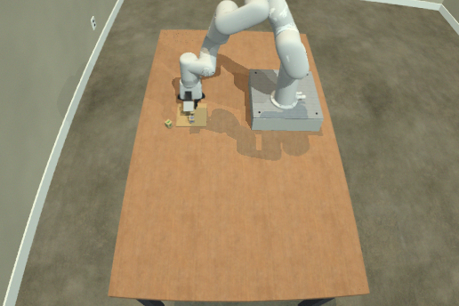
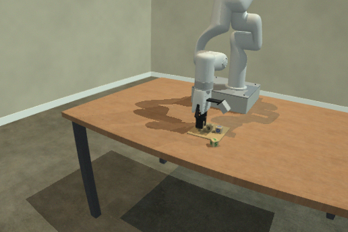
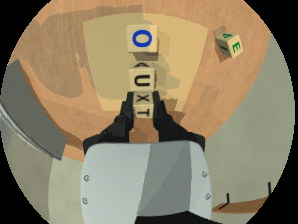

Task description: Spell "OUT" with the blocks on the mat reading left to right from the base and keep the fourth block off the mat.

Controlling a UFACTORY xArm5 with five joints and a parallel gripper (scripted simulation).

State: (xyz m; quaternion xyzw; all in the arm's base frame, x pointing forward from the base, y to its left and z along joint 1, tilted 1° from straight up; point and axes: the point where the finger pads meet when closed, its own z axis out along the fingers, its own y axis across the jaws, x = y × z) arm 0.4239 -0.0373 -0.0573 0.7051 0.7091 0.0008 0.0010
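Note:
The mat (image 1: 201, 116) (image 2: 222, 135) (image 3: 191, 50) lies on the table. The O block (image 1: 191, 118) (image 2: 219, 129) (image 3: 142, 38) stands on it, blue O on top. The U block (image 2: 209, 127) (image 3: 142, 80) stands on the mat beside it, black U up, with a small gap between them. My gripper (image 2: 201, 126) (image 3: 142, 99) is shut on the T block (image 3: 143, 112), T facing up and X on a side, in line with O and U at the mat's end. Whether it touches the mat or the U block is hidden. The green E block (image 1: 168, 124) (image 2: 214, 142) (image 3: 231, 46) lies off the mat, turned askew.
The robot's grey base box (image 1: 285, 123) (image 2: 249, 101) stands on the table on the far side of the mat from the E block. The table's edge (image 1: 144, 90) runs close beyond the E block.

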